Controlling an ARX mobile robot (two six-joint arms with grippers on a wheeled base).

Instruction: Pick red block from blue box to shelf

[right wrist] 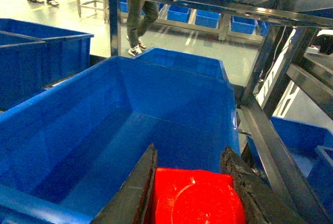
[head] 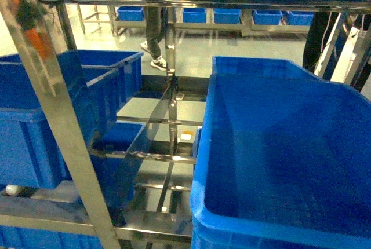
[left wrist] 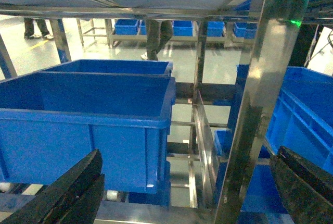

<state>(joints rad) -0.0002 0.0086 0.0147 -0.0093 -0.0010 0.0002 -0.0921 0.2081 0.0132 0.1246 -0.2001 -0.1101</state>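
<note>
My right gripper (right wrist: pixel 190 151) is shut on the red block (right wrist: pixel 195 198), a bright red brick with one round stud facing the camera. It hangs in front of a deep dark-blue crate (right wrist: pixel 104 109) that stands on the shelf (right wrist: pixel 270 146). In the left wrist view, my left gripper (left wrist: pixel 190 153) is open, with its black fingers (left wrist: pixel 73 190) wide apart and nothing between them. It faces a steel upright of the shelf (left wrist: pixel 260 104). The shelf (head: pixel 64 127) fills the head view, where neither gripper shows. The blue box is in view.
Deep dark-blue crates sit on the tier: a large one at the right (head: pixel 290 162), others at the left (head: pixel 35 121) (left wrist: pixel 83 130). Steel rails and an upright (head: pixel 170 87) run between them. A person (head: pixel 153 35) walks on the floor behind, near further crates (head: pixel 226 16).
</note>
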